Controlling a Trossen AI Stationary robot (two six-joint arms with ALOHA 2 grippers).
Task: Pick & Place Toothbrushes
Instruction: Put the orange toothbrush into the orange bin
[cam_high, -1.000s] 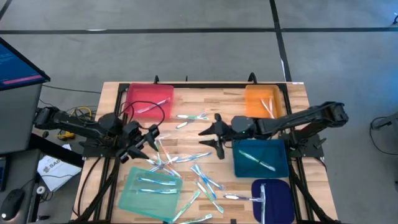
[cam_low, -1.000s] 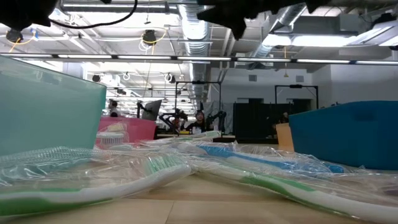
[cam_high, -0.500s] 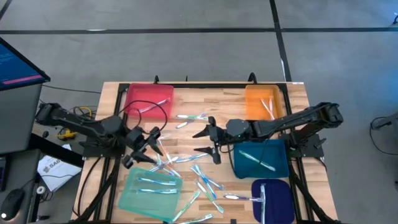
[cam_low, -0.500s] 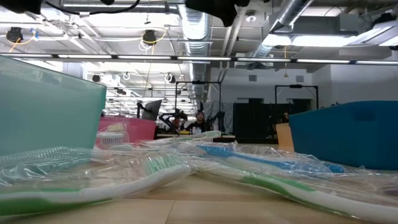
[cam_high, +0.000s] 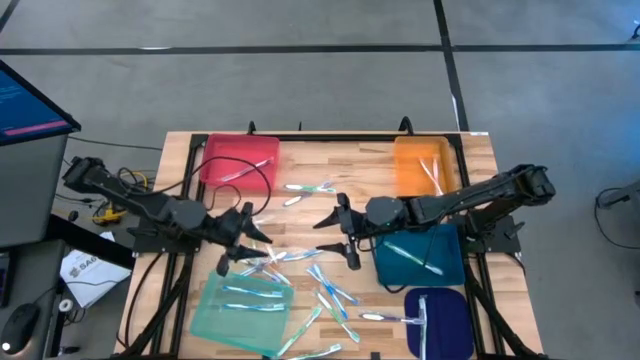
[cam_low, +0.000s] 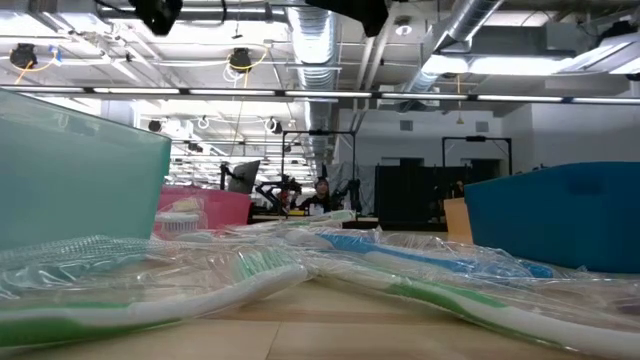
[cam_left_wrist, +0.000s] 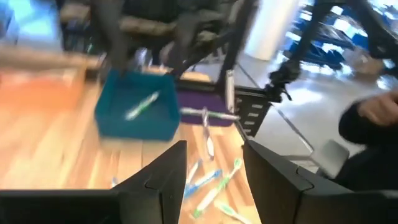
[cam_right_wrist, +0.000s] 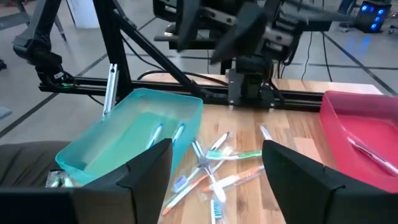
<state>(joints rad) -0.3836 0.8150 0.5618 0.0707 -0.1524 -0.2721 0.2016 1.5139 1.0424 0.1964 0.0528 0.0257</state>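
Several toothbrushes lie loose on the wooden table, in a pile (cam_high: 272, 256) between the arms and strewn toward the near edge (cam_high: 330, 292); a few more sit near the far trays (cam_high: 312, 187). In the low view wrapped ones (cam_low: 250, 270) lie flat in front. My left gripper (cam_high: 243, 240) (cam_left_wrist: 214, 180) hovers open just left of the pile. My right gripper (cam_high: 332, 240) (cam_right_wrist: 217, 180) hovers open just right of it, facing the left one. Neither one touches a brush.
Five trays ring the table, some holding a brush or two: red (cam_high: 212, 172) and orange (cam_high: 410, 178) at the far side, light teal (cam_high: 215, 318) at the near left, dark blue (cam_high: 392, 268) and purple (cam_high: 448, 322) at the near right. A black cable (cam_high: 262, 178) loops by the red tray.
My left gripper has moved right, closer to the pile of toothbrushes. My right gripper has drifted toward the near edge, also nearer the pile. Both have stayed open. The toothbrushes have not moved.
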